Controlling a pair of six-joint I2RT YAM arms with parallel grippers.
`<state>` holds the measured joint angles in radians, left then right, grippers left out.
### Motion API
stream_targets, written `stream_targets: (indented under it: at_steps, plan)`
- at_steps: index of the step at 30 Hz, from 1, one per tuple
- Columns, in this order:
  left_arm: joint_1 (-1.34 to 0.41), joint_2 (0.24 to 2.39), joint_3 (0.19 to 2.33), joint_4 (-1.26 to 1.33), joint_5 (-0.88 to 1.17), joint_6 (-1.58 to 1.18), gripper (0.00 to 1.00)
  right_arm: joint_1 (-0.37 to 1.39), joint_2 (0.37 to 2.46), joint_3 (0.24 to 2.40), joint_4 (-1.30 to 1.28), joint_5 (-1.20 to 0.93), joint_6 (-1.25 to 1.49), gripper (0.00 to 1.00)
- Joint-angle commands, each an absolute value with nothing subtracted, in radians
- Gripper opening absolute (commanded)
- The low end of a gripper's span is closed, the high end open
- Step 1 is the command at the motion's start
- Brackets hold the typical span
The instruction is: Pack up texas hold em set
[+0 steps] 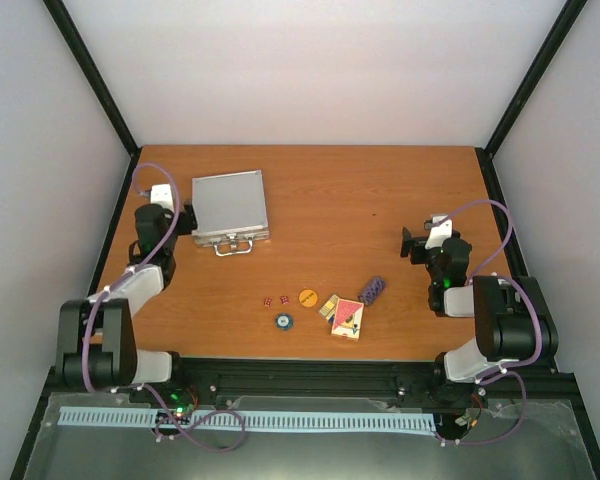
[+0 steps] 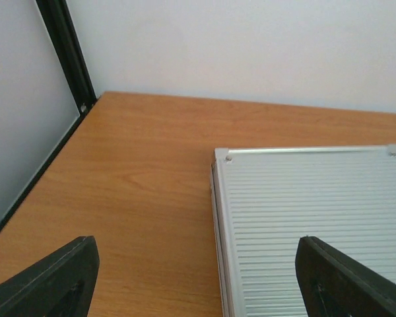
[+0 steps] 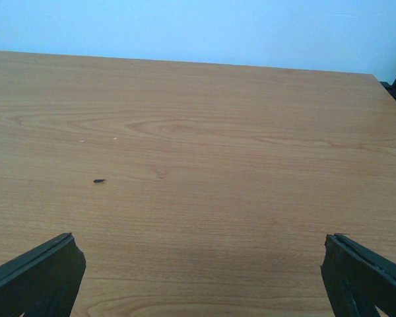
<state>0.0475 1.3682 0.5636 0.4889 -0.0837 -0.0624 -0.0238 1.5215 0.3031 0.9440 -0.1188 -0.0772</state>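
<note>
None of the loose pieces is packed yet, as far as I can see. The silver case lies shut and flat toward the far left corner of the table, with its handle facing the near edge. Everything meant for it sits out on the wood, well apart from it, close to the middle of the near edge. Counting: one case, two card decks touching each other, one purple chip stack seemingly on its side just beyond them, one orange disc, one dark blue chip, and two tiny red dice side by side. I'd judge the job barely begun: the case has to be opened first, then all seven pieces go in and the lid comes down. The left pincer is spread wide at the case's left edge, pinching nothing. The right pincer is likewise spread and empty, over bare table toward the right edge.
</note>
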Motion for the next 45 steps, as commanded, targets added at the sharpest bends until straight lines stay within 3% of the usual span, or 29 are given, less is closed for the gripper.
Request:
stream_targets:
  at_steps: [1, 6, 12, 18, 27, 29, 30, 32, 33, 45]
  plan:
    - [0.043, 1.263, 0.651, 0.245, -0.023, -0.006, 1.0, -0.032, 1.522, 0.316, 1.008, -0.104, -0.07, 1.0]
    - [0.047, 1.25, 0.835, -0.061, 0.139, 0.001, 1.0, -0.032, 1.522, 0.316, 1.009, -0.103, -0.07, 1.0]
    - [0.048, 1.275, 0.991, -0.241, 0.372, -0.104, 0.79, -0.032, 1.522, 0.317, 1.009, -0.103, -0.071, 1.0]
    - [0.047, 1.421, 1.194, -0.394, 0.821, -0.349, 0.66, -0.032, 1.522, 0.315, 1.009, -0.103, -0.07, 1.0]
    - [0.046, 1.391, 1.284, -0.507, 0.978, -0.508, 0.59, -0.032, 1.522, 0.315, 1.008, -0.103, -0.071, 1.0]
    - [0.046, 1.381, 1.269, -0.452, 1.008, -0.548, 0.48, -0.032, 1.522, 0.316, 1.009, -0.103, -0.07, 1.0]
    - [0.046, 1.385, 1.266, -0.436, 1.027, -0.563, 0.38, -0.032, 1.522, 0.316, 1.009, -0.103, -0.071, 1.0]
    - [0.047, 1.398, 1.274, -0.445, 1.052, -0.566, 0.07, -0.032, 1.522, 0.316, 1.009, -0.102, -0.071, 1.0]
    - [0.046, 1.406, 1.289, -0.464, 1.061, -0.555, 0.01, -0.032, 1.522, 0.316, 1.009, -0.102, -0.07, 1.0]
    - [0.046, 1.423, 1.345, -0.514, 1.113, -0.556, 0.01, -0.032, 1.522, 0.315, 1.009, -0.103, -0.071, 1.0]
